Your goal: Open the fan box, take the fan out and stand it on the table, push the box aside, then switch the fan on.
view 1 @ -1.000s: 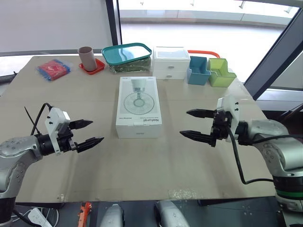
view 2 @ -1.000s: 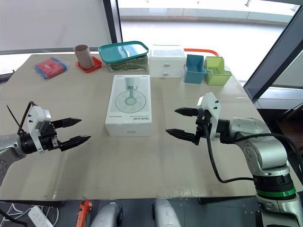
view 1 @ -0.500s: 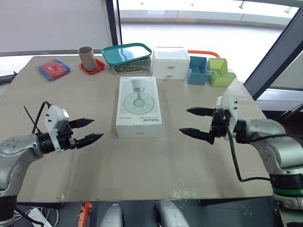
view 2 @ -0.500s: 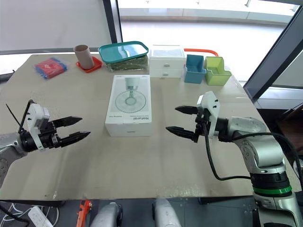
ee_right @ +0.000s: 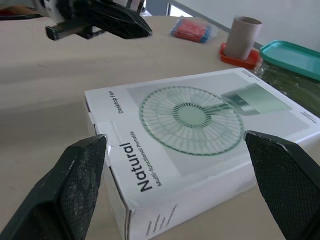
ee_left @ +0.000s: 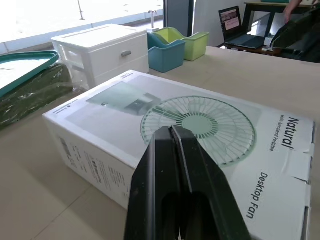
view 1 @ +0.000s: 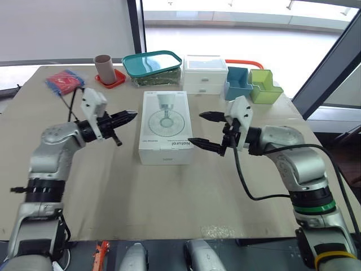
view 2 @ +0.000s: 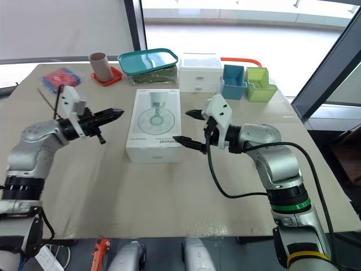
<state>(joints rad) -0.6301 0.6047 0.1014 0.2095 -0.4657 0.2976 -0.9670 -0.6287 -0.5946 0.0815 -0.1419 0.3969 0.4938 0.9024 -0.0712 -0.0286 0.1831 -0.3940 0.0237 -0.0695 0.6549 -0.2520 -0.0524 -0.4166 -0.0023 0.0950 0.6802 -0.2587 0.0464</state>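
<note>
Beige surface [view 1: 169, 197], centre: we list one fan box [view 1: 165, 127], lying flat, closed. We judge it light, stiff cardboard, best taken at the near end flap. Left end effector [view 1: 127, 117] pinched together, empty; right end effector [view 1: 196, 127] spread wide, empty, flanking it.

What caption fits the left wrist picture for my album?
Left gripper, shut, aims at the closed white cardboard fan box on the tan table.

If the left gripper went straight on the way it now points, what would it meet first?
Most likely the fan box: the shut left gripper aims at its long side near the top edge, though it might skim over the top instead.
</note>
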